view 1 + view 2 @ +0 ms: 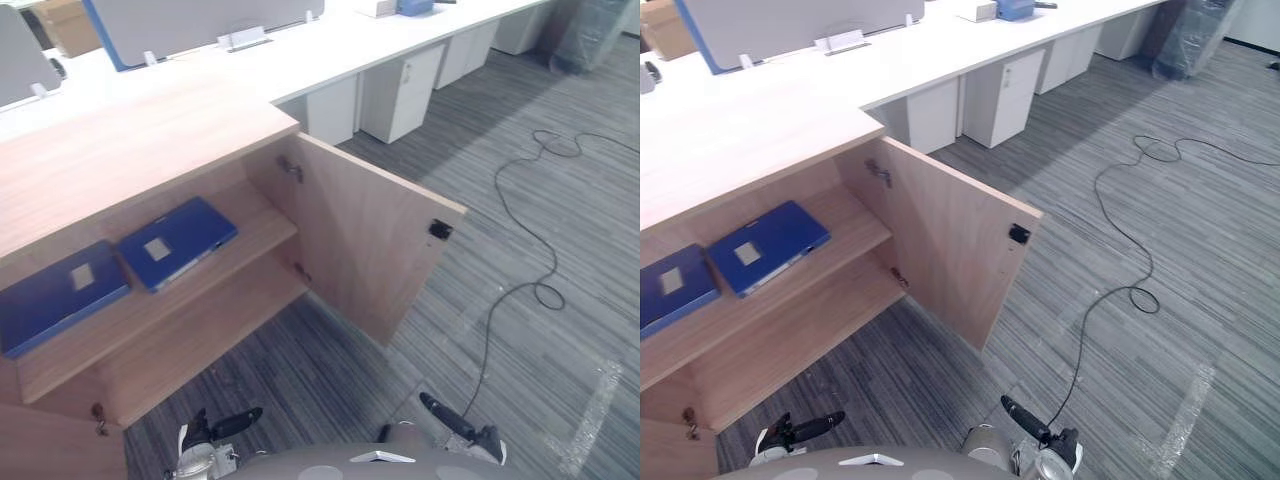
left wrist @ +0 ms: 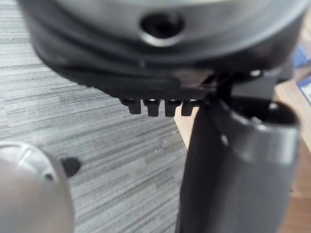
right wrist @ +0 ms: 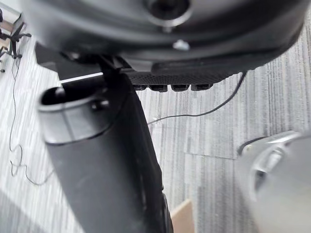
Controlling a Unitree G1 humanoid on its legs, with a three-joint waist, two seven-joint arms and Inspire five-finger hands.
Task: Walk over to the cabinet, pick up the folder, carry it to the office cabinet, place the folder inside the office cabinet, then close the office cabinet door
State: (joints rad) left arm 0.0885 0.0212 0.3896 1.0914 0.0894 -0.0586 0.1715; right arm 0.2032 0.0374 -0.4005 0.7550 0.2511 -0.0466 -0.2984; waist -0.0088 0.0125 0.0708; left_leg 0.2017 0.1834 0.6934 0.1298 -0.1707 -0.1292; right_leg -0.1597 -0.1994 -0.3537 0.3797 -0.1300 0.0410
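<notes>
Blue folder [image 1: 178, 243] is lying flat on the cabinet shelf [image 1: 262, 228], well ahead of the fingers [image 1: 243, 416], so left hand [image 1: 215, 427] and right hand [image 1: 462, 425] hang low, fingers loose and straight with nothing in them, and the open door [image 1: 365, 245] is probably next.

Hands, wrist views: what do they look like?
Left hand and right hand look alike: matte black, with a thick rounded thumb beside a row of small square-ended fingers, under a broad dark palm housing. The wrist is silver-grey metal.

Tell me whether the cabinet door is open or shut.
Open: the door stands swung out, showing two blue folders lying on the upper shelf.
</notes>
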